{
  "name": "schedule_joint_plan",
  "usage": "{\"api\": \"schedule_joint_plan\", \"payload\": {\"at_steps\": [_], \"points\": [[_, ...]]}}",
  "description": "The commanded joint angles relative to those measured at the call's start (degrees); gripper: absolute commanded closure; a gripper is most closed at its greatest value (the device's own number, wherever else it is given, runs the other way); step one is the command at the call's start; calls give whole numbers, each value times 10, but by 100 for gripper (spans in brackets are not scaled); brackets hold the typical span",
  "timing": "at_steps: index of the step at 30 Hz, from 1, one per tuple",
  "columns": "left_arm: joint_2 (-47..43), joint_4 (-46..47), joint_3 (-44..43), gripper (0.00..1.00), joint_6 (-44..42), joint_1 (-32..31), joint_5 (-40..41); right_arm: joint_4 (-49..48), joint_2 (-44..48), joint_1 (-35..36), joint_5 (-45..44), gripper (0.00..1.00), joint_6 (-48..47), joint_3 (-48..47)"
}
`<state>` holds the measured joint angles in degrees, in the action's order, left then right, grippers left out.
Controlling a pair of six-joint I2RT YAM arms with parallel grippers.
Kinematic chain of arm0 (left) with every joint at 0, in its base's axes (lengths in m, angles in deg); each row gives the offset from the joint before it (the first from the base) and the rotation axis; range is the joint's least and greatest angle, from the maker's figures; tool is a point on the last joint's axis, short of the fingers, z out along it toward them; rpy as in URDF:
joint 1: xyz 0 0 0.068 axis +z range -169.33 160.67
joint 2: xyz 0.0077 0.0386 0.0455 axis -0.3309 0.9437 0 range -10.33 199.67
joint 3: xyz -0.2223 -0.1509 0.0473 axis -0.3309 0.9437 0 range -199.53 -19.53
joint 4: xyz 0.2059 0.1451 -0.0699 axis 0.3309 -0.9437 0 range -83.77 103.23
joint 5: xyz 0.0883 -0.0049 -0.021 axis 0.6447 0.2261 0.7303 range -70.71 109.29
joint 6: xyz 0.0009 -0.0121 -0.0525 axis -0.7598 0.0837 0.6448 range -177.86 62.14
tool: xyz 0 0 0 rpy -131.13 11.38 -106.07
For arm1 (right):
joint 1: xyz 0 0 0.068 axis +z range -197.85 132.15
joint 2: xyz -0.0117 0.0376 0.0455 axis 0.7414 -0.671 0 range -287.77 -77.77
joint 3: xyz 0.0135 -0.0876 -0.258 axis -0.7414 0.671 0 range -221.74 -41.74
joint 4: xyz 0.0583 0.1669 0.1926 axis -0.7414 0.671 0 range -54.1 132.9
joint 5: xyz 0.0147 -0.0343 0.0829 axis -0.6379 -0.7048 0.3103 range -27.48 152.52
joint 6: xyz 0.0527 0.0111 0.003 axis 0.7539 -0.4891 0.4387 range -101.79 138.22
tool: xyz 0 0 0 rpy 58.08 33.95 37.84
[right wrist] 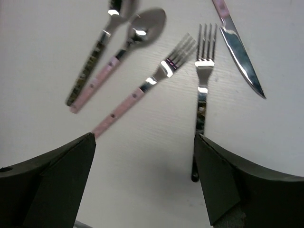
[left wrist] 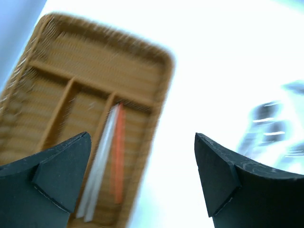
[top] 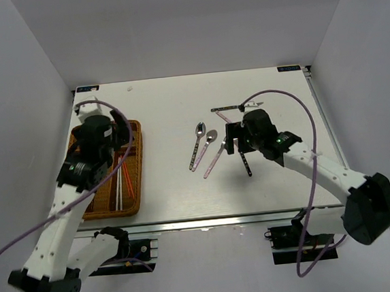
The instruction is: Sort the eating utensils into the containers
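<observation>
Left gripper (left wrist: 142, 137): jaws spread fully wide and released, holding and touching nothing. It hangs over the woven wicker tray (left wrist: 159, 114), which sits at the left edge of the surface (top: 164, 107). White chopsticks (left wrist: 102, 161) and red chopsticks (left wrist: 118, 152) lie side by side in the tray's rightmost long slot. The other compartments in the left wrist view show no contents.

Right gripper (right wrist: 143, 137): jaws likewise wide apart and unloaded, poised above loose cutlery near the middle of the surface. Between its fingers lie a pink-handled fork (right wrist: 142, 88) and a dark-handled fork (right wrist: 203, 95). A pink-handled spoon (right wrist: 123, 52) and a dark-handled spoon (right wrist: 95, 52) lie to one side, and a knife (right wrist: 240, 52) to the other. The gripper touches none of them.
</observation>
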<state>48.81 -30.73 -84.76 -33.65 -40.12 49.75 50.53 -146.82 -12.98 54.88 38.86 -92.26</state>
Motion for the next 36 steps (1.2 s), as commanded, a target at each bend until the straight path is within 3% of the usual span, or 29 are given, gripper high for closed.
{"api": "schedule_joint_plan", "payload": {"at_steps": [1, 4, 11, 18, 22, 29, 32, 34, 36], "points": [[-62, -25, -31, 2, 50, 2, -78, 73, -55, -29, -20, 13, -49, -40], [-89, -24, -23, 2, 39, 2, -132, 94, -123, -63, -20, 24, -72, -69], [-106, -39, 1, 2, 6, 2, -164, 102, -256, -102, -1, 39, -114, -112], [-102, -31, 32, 2, -8, 2, -179, 77, -311, -103, 35, 46, -111, -94], [-99, -21, 49, 2, -9, 2, -184, 68, -317, -103, 22, 51, -105, -84], [-104, -4, 65, 2, 13, 2, -203, 71, -305, -102, 14, 97, -102, -58], [-109, 12, 69, 2, 41, 2, -235, 69, -249, -101, 17, 100, -86, -40], [-116, 70, 98, 2, 80, 2, -319, 69, -209, -96, 24, 100, -69, -35], [-135, 197, 141, 2, 153, 1, -403, 67, -144, -83, 35, 100, -56, -34]]}}
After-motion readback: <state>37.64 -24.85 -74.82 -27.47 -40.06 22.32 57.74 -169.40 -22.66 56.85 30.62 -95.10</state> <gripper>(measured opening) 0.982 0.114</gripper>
